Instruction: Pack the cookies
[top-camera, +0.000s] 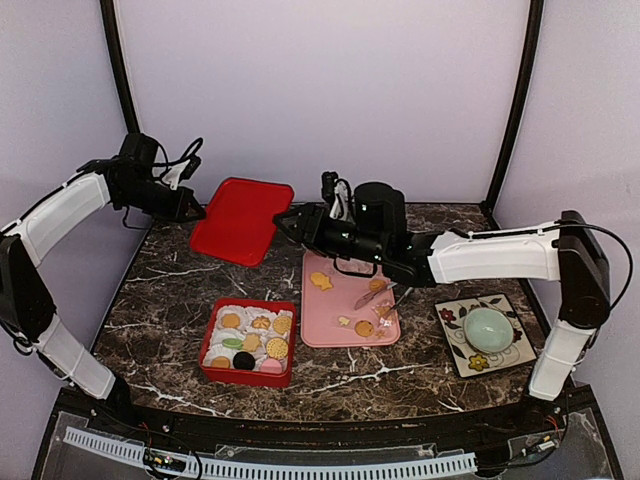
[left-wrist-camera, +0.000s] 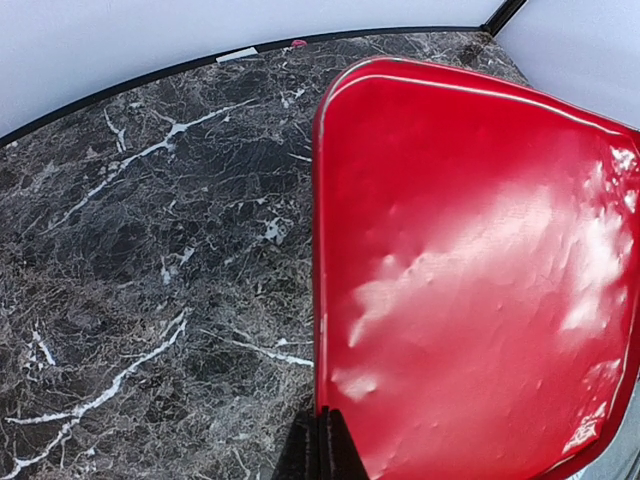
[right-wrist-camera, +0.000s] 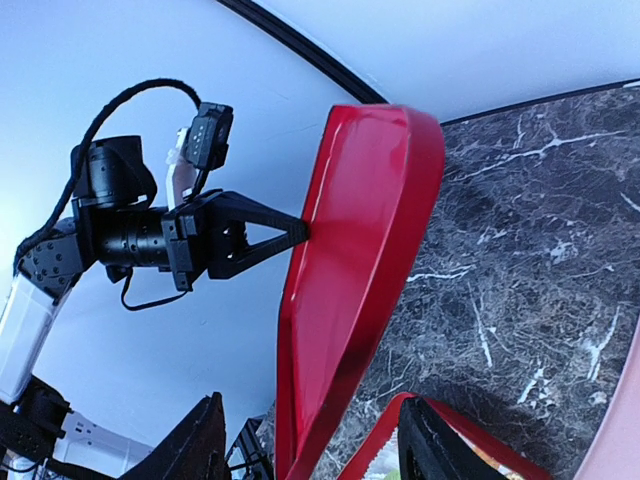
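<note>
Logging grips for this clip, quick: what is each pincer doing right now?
Left pincer: closed, pinching the edge of the red lid.
Right pincer: open, at the lid's opposite edge, gripping nothing.

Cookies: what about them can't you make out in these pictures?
Top view: cookies in the red box are too small for patterns.
Top view: the right arm covers part of the pink tray; more may hide there.
Right wrist view: bottom edge cuts off the box.
Left wrist view: only red lid and table.
</note>
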